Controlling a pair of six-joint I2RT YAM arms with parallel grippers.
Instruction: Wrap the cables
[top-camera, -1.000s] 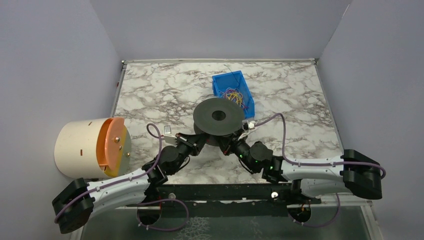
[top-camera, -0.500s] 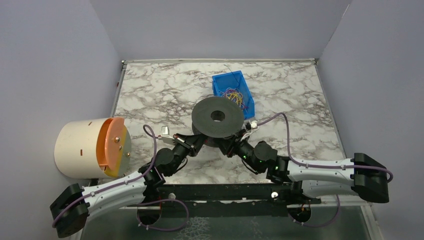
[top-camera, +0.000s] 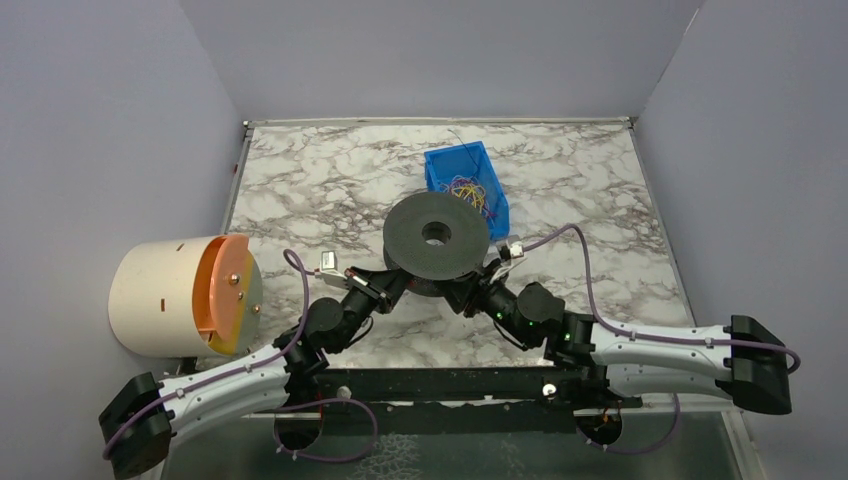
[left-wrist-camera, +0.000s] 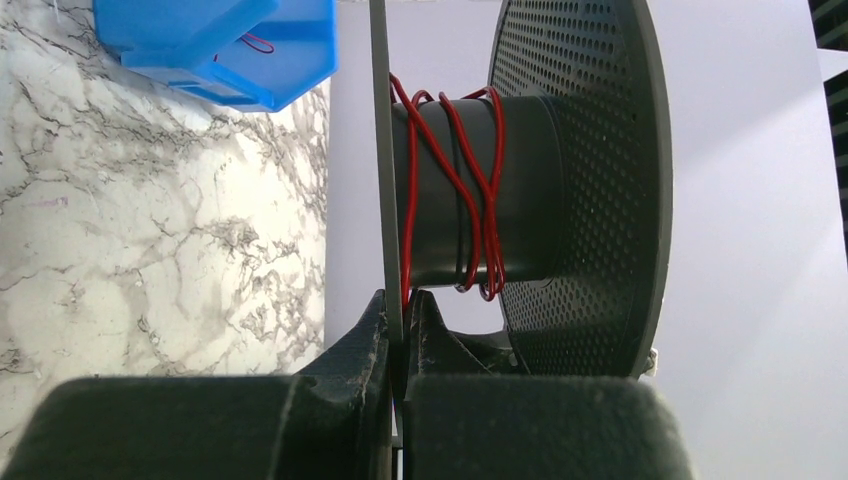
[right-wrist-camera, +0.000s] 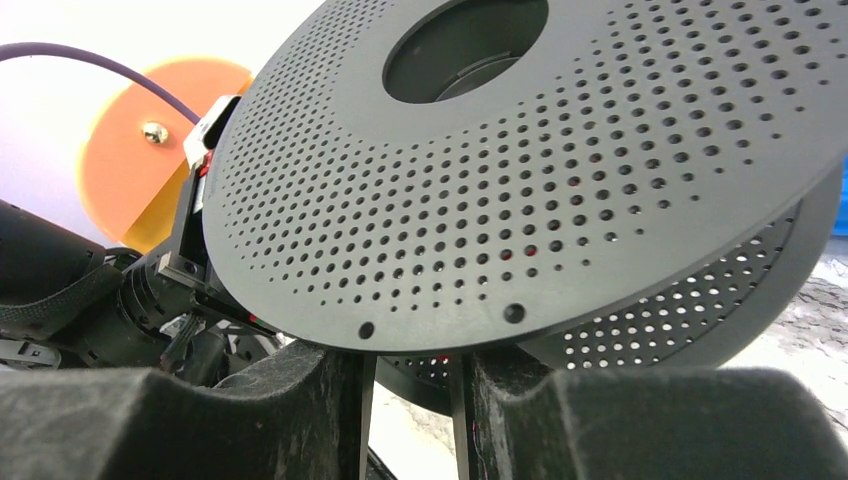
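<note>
The cables lie as a yellow, red and purple tangle in a blue bin behind a black perforated spool. In the left wrist view a red cable is wound in several turns round the spool's core. My left gripper is shut on the thin edge of one spool flange, the jaws pinching it. My right gripper is at the spool's near right. Its jaws stand apart just under the upper flange's rim, with nothing between them.
A cream cylinder with an orange end disc lies at the left edge; the disc also shows in the right wrist view. The blue bin shows in the left wrist view. Grey walls enclose the marble table.
Both arms have moved only slightly, their elbows shifting outward. The spool has stayed in nearly the same place. Both grippers have stayed at the spool.
</note>
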